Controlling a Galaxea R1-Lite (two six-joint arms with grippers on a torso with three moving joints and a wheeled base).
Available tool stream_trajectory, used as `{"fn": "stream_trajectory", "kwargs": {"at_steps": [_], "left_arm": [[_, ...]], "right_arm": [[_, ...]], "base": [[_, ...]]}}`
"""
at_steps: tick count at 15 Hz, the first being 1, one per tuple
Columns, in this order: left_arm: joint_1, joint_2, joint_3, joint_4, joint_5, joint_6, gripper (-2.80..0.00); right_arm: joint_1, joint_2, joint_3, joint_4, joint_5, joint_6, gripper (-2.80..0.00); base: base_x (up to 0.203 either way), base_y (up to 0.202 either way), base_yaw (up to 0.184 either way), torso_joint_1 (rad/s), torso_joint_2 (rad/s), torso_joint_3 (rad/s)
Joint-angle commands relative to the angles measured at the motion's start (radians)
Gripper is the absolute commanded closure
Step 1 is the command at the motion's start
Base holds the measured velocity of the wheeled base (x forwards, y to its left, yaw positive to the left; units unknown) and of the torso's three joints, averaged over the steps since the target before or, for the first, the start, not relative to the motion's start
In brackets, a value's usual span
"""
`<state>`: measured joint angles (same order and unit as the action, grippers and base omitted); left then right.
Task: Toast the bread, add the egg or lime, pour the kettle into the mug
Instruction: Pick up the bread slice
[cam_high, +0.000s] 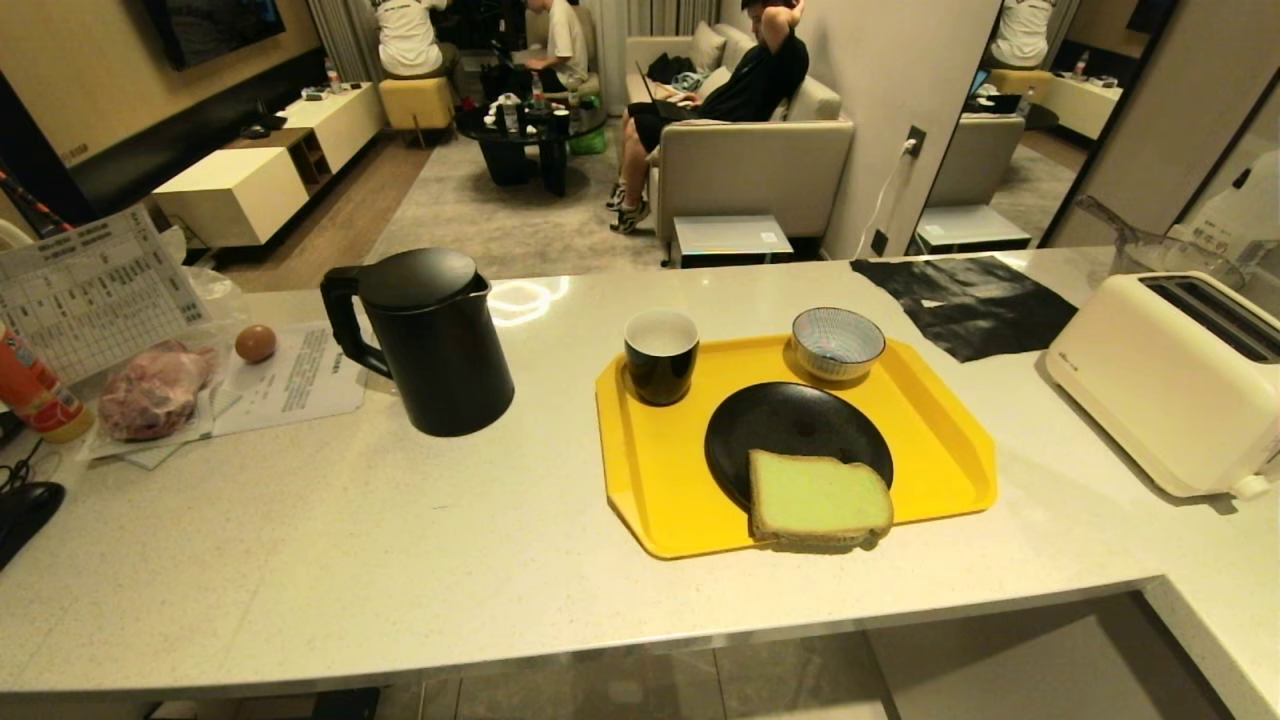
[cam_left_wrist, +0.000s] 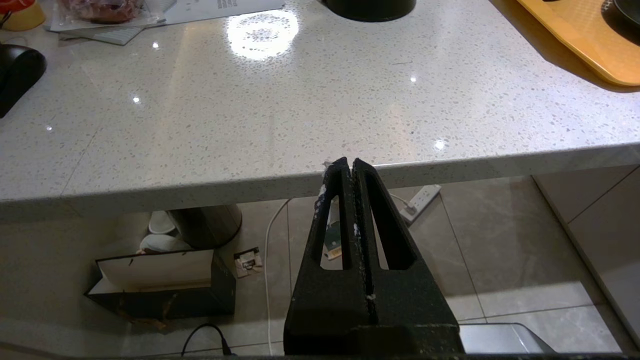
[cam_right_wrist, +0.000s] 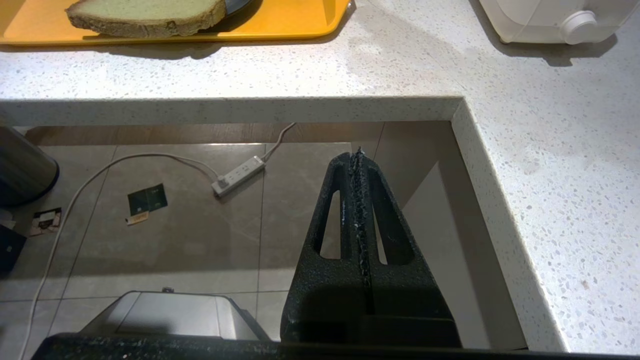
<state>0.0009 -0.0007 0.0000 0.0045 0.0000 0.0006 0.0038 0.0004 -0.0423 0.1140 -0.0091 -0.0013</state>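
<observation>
The bread (cam_high: 820, 497), pale green with a tan crust, lies on the near rim of a black plate (cam_high: 790, 425) on a yellow tray (cam_high: 650, 470); it also shows in the right wrist view (cam_right_wrist: 145, 15). The black mug (cam_high: 661, 355) stands at the tray's back left. The tall black kettle (cam_high: 430, 340) stands left of the tray. The egg (cam_high: 256, 343) rests on papers at far left. No lime shows. A cream toaster (cam_high: 1170, 380) sits at the right. My left gripper (cam_left_wrist: 348, 162) and right gripper (cam_right_wrist: 357, 155) hang shut and empty above the counter's height, just out from its front edge.
A blue-and-white striped bowl (cam_high: 838, 342) stands at the tray's back right. A wrapped meat pack (cam_high: 155, 390), an orange bottle (cam_high: 35, 390) and a black cloth (cam_high: 965, 300) lie on the counter. The counter turns an inner corner (cam_right_wrist: 457, 102) at right. People sit in the room beyond.
</observation>
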Motion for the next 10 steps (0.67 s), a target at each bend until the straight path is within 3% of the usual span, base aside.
{"fn": "stream_trajectory", "kwargs": {"at_steps": [1, 10], "left_arm": [[0.001, -0.001, 0.0, 0.0, 0.0, 0.001, 0.0], [0.001, -0.001, 0.0, 0.0, 0.0, 0.0, 0.0]], "right_arm": [[0.001, 0.001, 0.0, 0.001, 0.0, 0.0, 0.0], [0.001, 0.001, -0.001, 0.001, 0.0, 0.0, 0.0]], "base": [[0.0, 0.0, 0.0, 0.0, 0.0, 0.0], [0.0, 0.0, 0.0, 0.0, 0.0, 0.0]]}}
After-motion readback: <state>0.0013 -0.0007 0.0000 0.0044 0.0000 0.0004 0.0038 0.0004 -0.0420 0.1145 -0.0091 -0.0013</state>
